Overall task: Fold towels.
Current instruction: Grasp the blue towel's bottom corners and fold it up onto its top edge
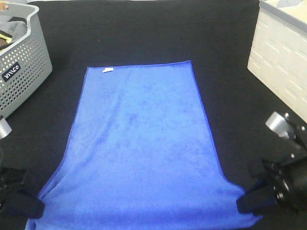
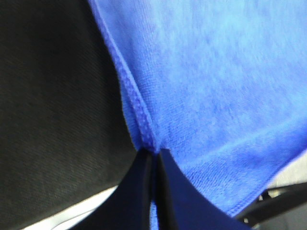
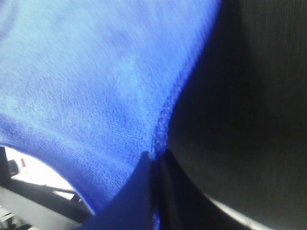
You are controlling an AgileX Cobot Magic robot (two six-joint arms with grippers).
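Now your left gripper (image 2: 154, 154) and right gripper (image 3: 156, 159) pinch the lower corner hems of the blue towel (image 1: 144, 143); open black table (image 1: 144, 33) fills the upper frame.

black right gripper (image 1: 243, 204) with silver cylinder (image 1: 276, 122)

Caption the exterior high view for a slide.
Left gripper and right gripper pinch near corners of a blue microfibre towel.
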